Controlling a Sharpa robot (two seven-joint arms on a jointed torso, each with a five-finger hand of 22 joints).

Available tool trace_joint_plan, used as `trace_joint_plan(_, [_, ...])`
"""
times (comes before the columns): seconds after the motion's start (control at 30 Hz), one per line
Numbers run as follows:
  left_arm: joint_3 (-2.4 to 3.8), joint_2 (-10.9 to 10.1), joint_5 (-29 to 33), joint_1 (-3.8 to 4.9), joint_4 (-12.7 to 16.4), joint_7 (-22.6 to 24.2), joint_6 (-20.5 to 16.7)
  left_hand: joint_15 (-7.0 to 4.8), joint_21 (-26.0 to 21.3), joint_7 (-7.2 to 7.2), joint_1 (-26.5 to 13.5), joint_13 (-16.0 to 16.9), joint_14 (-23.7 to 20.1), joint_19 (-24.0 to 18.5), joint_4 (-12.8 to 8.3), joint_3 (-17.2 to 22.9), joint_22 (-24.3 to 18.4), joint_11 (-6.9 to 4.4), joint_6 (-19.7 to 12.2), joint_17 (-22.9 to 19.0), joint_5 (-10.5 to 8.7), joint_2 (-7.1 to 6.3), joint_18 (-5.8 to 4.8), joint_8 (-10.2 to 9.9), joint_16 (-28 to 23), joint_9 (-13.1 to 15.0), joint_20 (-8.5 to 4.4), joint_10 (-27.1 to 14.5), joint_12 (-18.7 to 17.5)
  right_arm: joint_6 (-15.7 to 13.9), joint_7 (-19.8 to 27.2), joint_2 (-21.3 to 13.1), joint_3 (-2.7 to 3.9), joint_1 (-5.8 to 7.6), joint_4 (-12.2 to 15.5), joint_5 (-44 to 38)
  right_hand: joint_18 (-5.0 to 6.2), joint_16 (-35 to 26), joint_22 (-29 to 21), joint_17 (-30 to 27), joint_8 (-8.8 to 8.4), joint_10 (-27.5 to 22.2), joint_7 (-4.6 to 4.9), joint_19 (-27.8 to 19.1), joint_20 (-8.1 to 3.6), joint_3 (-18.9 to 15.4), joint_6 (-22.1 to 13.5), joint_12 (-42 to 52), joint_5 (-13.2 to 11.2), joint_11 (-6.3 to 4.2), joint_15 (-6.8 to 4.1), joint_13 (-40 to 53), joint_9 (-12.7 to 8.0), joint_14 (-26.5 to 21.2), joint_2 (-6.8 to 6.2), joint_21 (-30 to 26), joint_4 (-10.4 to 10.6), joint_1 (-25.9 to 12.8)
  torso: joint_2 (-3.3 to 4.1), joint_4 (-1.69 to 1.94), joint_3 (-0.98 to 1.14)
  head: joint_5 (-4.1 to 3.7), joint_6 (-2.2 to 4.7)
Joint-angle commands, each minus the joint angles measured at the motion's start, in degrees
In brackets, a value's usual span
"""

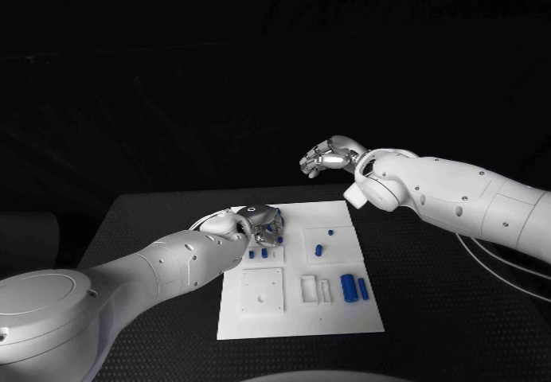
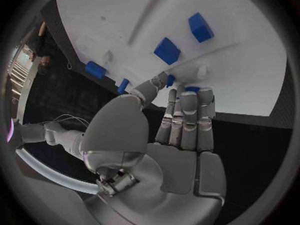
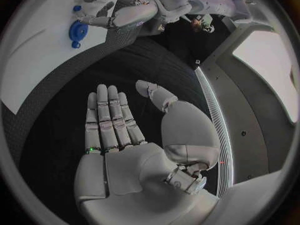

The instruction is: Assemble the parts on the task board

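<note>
The white task board (image 1: 287, 318) lies mid-table with small blue parts on it. My left hand (image 1: 259, 219) hovers low over the board's far left area. In the left wrist view its fingers (image 2: 187, 110) stretch out straight, and the thumb tip lies beside a small blue part (image 2: 170, 80) at the board (image 2: 237, 75). Whether that part is pinched is hidden by the fingertips. My right hand (image 1: 330, 156) is raised high beyond the board's far edge. Its fingers (image 3: 112, 120) are spread straight and hold nothing.
Two blue cylinders (image 1: 348, 288) lie at the board's right side, with smaller blue parts (image 1: 319, 250) farther back. Two blue blocks (image 2: 167, 50) sit ahead of my left hand. A round blue part (image 3: 78, 31) lies near the left hand (image 3: 119, 12). Black table surrounds the board.
</note>
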Motion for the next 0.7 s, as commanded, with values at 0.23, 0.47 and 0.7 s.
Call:
trace_joint_plan(0.23, [0.03,0.8,-0.4,-0.33,-0.7,-0.9,1.2,-0.24,1.0,0.73,0.1,-0.1,1.1,0.7,0.2,0.3,1.2,-0.43,-0.2,0.6,0.29,1.05,4.64,0.1,2.1,-0.7,-0.25,1.6,-0.4,0.0,0.4,0.0,0.04,0.04,0.1,0.0,-0.83,0.2,1.4,-0.1,0.34,0.3,-0.04,0.4,-0.11,0.3,-0.4,0.3,0.2,0.07,0.18,-0.1,-0.1,-0.2,-0.35,-0.4,0.1,0.1,-0.01,-0.01,-0.03,-0.26,-0.04])
trace_joint_plan(0.47, [0.03,1.2,-0.4,-0.58,-1.4,-0.9,1.8,-0.39,1.2,0.75,-0.1,-0.1,1.1,0.8,0.3,0.3,1.2,-0.59,-0.2,0.6,0.25,1.34,4.63,0.1,2.5,-0.9,-0.34,1.8,-0.5,0.0,0.4,0.1,0.04,0.11,0.2,0.0,-0.83,0.2,1.4,-0.1,0.36,0.4,-0.05,0.4,-0.11,0.3,-0.4,0.3,0.2,0.07,0.18,-0.1,-0.1,-0.2,-0.35,-0.4,0.1,0.1,0.05,-0.01,0.00,-0.35,-0.10])
trace_joint_plan(0.7, [0.03,1.4,-0.4,-0.65,-1.5,-0.9,1.8,-0.52,1.3,0.69,-0.3,-0.2,1.1,0.8,0.5,0.3,1.2,-0.72,-0.1,0.6,0.19,1.58,4.59,0.2,2.7,-1.0,-0.42,1.9,-0.6,0.0,0.4,0.1,0.04,0.16,0.2,0.0,-0.83,0.2,1.4,-0.1,0.37,0.4,-0.05,0.4,-0.11,0.3,-0.4,0.3,0.2,0.06,0.18,-0.1,-0.1,-0.2,-0.34,-0.4,0.1,0.1,0.03,-0.03,-0.01,-0.57,-0.18])
